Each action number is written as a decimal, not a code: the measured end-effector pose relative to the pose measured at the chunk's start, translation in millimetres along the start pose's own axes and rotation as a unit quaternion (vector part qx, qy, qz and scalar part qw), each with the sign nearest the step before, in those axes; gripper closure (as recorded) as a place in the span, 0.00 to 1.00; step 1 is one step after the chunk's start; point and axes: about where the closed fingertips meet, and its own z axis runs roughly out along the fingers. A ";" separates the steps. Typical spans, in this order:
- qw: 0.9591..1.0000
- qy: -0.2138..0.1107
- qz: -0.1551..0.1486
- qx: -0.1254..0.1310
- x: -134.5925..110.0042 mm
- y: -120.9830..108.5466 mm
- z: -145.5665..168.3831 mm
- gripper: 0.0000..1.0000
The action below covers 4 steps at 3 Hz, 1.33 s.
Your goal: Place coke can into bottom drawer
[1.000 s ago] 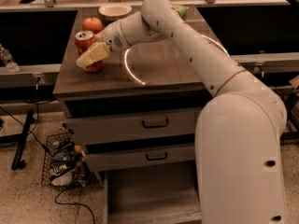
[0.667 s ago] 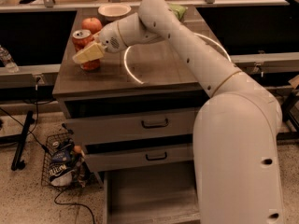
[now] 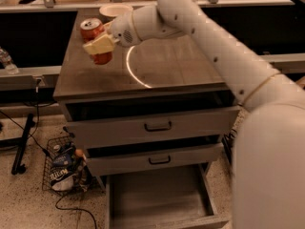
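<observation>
One gripper (image 3: 100,46) pinches the coke can (image 3: 103,57) over the tabletop (image 3: 183,66); bottom drawer (image 3: 157,199) open below.

The gripper (image 3: 100,46) hangs in the upper left of the frame, over the left part of the cabinet top (image 3: 181,66), clasping the coke can (image 3: 103,58). An apple (image 3: 90,27) stands just behind it, and a pale bowl (image 3: 116,9) lies higher up. The top's middle and right lie bare beneath the arm (image 3: 205,27). At bottom centre the bottom drawer (image 3: 157,199) is pulled out, its floor bare and open from above. The top drawer (image 3: 157,125) and middle drawer (image 3: 152,159) close off its rear. The robot's white body (image 3: 271,166) crowds its right side, and a wire basket (image 3: 62,168) stands at lower left
</observation>
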 end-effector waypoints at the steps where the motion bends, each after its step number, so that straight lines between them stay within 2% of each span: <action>1: 0.999 0.013 -0.013 0.044 -3.6 10.2 -52.7 1.00; 2: 0.996 0.019 -0.008 0.091 3.1 31.2 -108.8 1.00; 3: 0.993 0.031 0.011 0.113 29.2 34.0 -140.7 1.00; 4: 0.993 0.030 0.010 0.113 27.8 33.6 -140.3 1.00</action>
